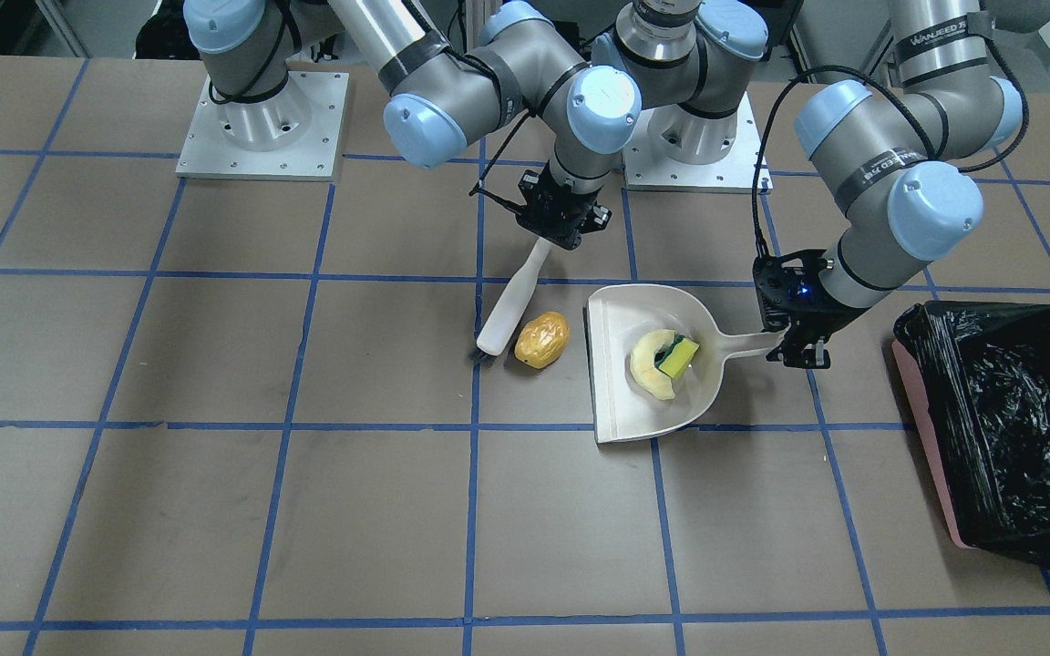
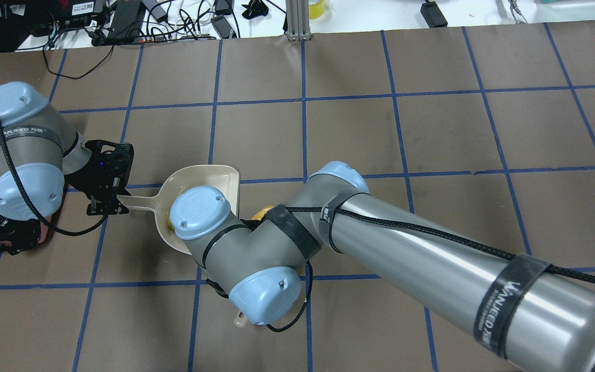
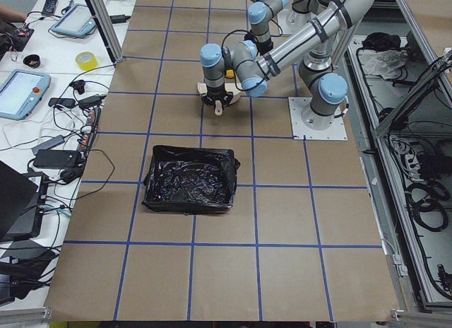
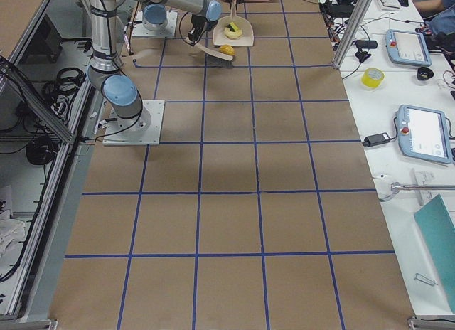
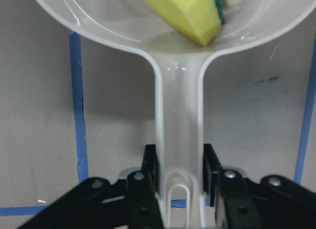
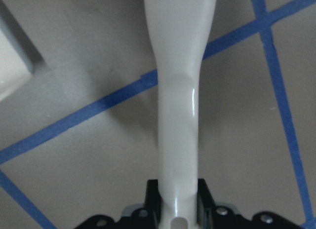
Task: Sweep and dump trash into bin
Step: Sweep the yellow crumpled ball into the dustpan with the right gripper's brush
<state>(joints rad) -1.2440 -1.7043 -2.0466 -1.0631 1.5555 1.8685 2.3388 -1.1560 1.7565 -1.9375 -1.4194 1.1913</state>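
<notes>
The beige dustpan (image 1: 662, 364) lies flat on the table with the pale yellow rind slice (image 1: 648, 369) and the yellow-and-green sponge cube (image 1: 678, 355) inside. My left gripper (image 1: 798, 351) is shut on the dustpan's handle (image 5: 178, 135). My right gripper (image 1: 560, 232) is shut on the beige brush (image 1: 511, 305), whose bristles rest on the table next to the golden-brown potato lump (image 1: 542, 340). The lump lies on the table just outside the dustpan's open edge. The pink bin (image 1: 1008, 437) with its black bag stands beyond the left gripper.
Both arm bases (image 1: 261, 128) stand on plates at the robot's edge of the table. The right arm (image 2: 380, 243) hides most of the dustpan and the lump in the overhead view. Blue tape lines grid the brown table (image 1: 215, 510).
</notes>
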